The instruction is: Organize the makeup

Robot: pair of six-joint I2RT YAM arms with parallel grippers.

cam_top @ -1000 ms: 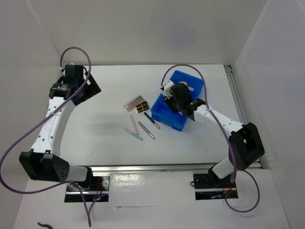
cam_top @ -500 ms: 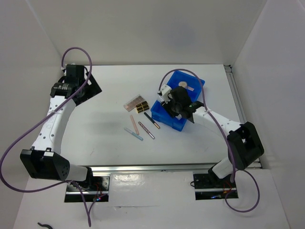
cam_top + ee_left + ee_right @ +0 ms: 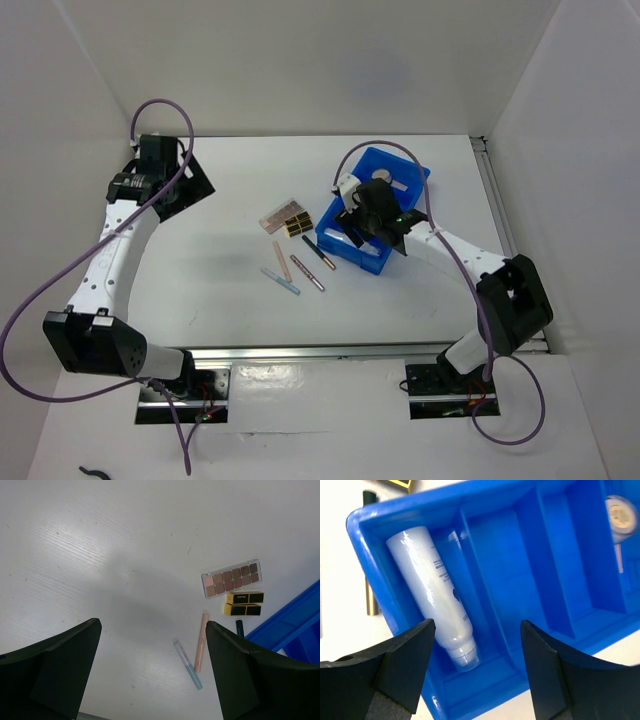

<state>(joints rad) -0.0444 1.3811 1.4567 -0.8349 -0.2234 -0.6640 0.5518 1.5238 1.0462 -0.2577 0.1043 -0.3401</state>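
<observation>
The right gripper [image 3: 477, 625] has its fingers spread wide with nothing between them, and it hangs right over the blue bin [image 3: 555, 580]. Under it a white tube [image 3: 432, 590] lies along the bin's end compartment, the one against the wall that faces the loose items. A round compact [image 3: 621, 514] sits in a compartment at the bin's other end. Over on the far left, the left gripper [image 3: 152, 625] is spread just as wide and empty, held above bare table [image 3: 100, 540]. The rest lies on the table beside the bin: an eyeshadow palette [image 3: 231, 578], two black-and-gold boxes [image 3: 244, 604] touching each other just beside it, then a peach pencil [image 3: 201, 642] and a pale blue pencil [image 3: 187, 663] close together, and a dark pencil [image 3: 239, 626] near the bin's wall.
</observation>
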